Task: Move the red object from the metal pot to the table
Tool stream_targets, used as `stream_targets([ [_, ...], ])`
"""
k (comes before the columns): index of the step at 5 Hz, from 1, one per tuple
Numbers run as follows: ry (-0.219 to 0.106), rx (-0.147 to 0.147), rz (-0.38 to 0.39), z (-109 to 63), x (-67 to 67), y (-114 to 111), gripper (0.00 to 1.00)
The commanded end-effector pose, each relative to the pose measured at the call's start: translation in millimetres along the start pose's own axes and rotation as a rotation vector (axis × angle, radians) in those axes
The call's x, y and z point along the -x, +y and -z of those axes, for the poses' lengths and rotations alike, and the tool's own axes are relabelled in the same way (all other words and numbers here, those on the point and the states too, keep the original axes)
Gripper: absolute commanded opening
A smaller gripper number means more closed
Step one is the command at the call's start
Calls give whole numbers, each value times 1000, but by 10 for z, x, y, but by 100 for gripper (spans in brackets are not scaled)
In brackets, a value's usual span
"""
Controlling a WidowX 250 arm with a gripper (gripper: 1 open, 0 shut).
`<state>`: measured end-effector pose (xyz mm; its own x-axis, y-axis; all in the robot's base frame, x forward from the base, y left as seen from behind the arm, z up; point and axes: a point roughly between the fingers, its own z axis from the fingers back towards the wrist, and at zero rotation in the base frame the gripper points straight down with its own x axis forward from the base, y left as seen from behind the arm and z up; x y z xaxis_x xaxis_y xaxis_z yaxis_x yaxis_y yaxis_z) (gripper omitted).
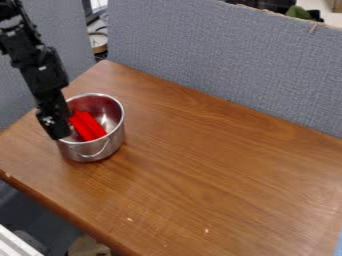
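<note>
The metal pot (107, 143) stands on the left part of the wooden table (214, 170). The red object (91, 125) lies inside it, almost fully in view. My black gripper (54, 128) reaches down from the upper left, and its tips sit at the pot's left rim, right beside the red object. The jaws look open and nothing is held between them.
Grey partition panels (221, 55) stand behind the table along its back and left sides. The table's front edge runs diagonally below the pot, and the floor lies beyond it at the lower left.
</note>
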<state>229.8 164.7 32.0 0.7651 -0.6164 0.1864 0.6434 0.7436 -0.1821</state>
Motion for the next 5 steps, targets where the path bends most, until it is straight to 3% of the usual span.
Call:
stream_targets([
  [1, -36, -37, -195, 39, -100, -58, 100],
  [2, -46, -61, -405, 137, -128, -118, 100],
  [3, -29, -73, -471, -117, -250, -193, 100],
  [4, -3, -132, -534, -492, -479, -112, 100],
  [5, 44, -196, -572, -850, -425, 149, 100],
])
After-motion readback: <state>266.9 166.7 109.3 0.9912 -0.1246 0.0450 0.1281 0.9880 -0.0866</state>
